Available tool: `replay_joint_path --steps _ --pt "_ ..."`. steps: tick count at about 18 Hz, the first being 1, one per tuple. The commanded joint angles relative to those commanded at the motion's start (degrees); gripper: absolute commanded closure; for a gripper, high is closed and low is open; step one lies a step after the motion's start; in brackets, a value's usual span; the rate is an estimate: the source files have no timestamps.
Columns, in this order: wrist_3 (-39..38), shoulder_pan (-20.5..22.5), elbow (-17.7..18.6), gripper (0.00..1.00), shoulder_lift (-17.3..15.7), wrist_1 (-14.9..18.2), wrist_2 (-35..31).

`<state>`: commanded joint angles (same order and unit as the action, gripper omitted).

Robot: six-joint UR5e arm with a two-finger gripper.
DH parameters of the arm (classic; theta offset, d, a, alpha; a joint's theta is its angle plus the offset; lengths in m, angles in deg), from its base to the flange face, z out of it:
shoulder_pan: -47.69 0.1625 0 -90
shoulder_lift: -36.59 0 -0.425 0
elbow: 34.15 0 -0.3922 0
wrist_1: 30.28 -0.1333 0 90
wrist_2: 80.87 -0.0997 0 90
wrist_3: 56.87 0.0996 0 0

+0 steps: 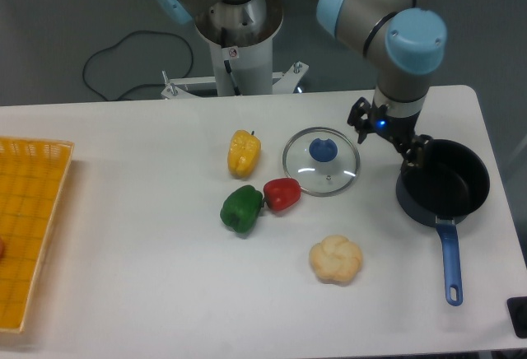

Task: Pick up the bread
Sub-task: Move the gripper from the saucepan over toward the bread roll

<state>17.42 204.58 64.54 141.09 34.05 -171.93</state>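
Observation:
The bread (335, 259) is a small round cream-tan bun with a lobed top. It lies on the white table (123, 293) at the front, right of the middle. My gripper (387, 134) hangs under the arm's blue-capped wrist at the back right, between the glass lid and the black pan, well behind the bread. Its two black fingers stand spread apart with nothing between them.
A glass lid (321, 161) with a blue knob lies behind the bread. A black pan (443, 184) with a blue handle stands at the right. Yellow (244, 152), green (241, 208) and red (282, 194) peppers lie mid-table. A yellow basket (29, 227) sits at the left edge.

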Motion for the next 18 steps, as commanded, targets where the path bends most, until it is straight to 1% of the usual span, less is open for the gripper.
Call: replay_joint_path --steps 4,8,13,14,16,18 --pt "-10.7 -2.0 -0.4 0.00 -0.3 0.0 -0.1" --pt "-16.3 -2.1 -1.0 0.00 -0.4 0.3 0.3" --pt "-27.3 -3.6 -0.7 0.00 -0.7 -0.1 1.1" --pt "-27.8 -3.7 -0.7 0.00 -0.6 -0.7 1.3" --pt "-28.6 -4.7 -0.9 0.00 0.1 -3.1 3.3" --pt "-32.4 -5.1 -2.4 0.00 2.3 -5.6 4.2"
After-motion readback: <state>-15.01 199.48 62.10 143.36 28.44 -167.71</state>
